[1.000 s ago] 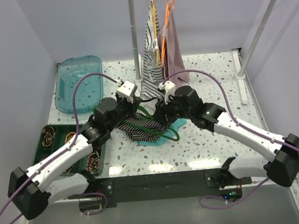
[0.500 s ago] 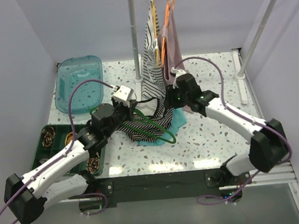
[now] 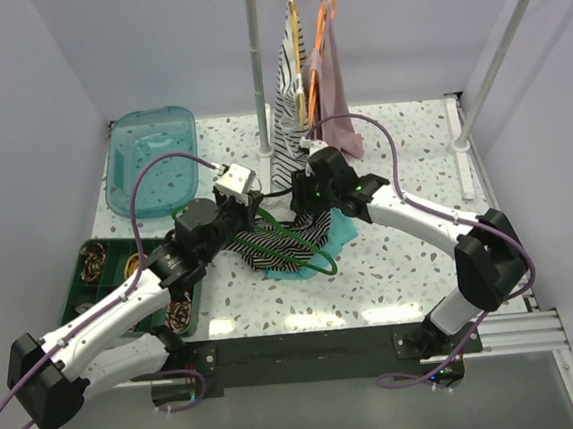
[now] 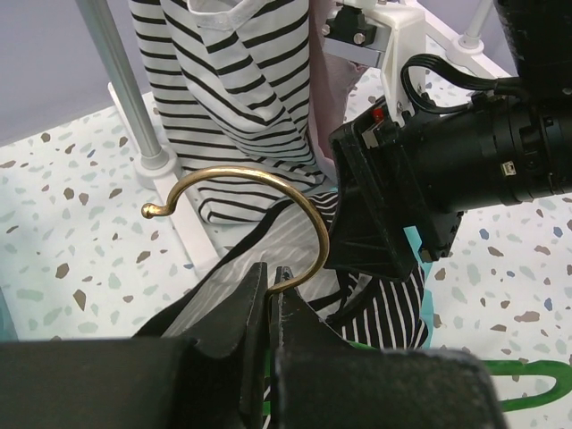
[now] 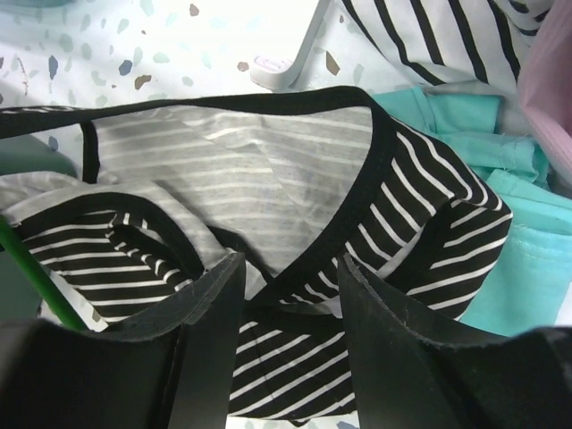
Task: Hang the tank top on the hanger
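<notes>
The striped tank top (image 3: 274,244) lies crumpled on the table's middle, partly on a teal cloth. The green hanger (image 3: 304,245) lies across it, its brass hook (image 4: 259,183) raised. My left gripper (image 3: 251,211) is shut on the base of that hook, as the left wrist view (image 4: 270,273) shows. My right gripper (image 3: 302,205) is open and tilted down over the top's far side. In the right wrist view its fingers (image 5: 290,264) straddle a black-trimmed edge of the tank top (image 5: 268,179) without closing on it. A bit of the hanger (image 5: 27,268) shows at the left.
A rack pole (image 3: 257,67) stands just behind. A striped garment on a yellow hanger (image 3: 288,114) and a pink one on an orange hanger (image 3: 331,90) hang there. The teal cloth (image 3: 340,228) lies under the top. A teal bin (image 3: 149,156) and a green tray (image 3: 100,263) sit at the left.
My right arm swung out toward the rack, then came back left and down over the tank top, open. My left arm drew back a little with the hook and has held still since.
</notes>
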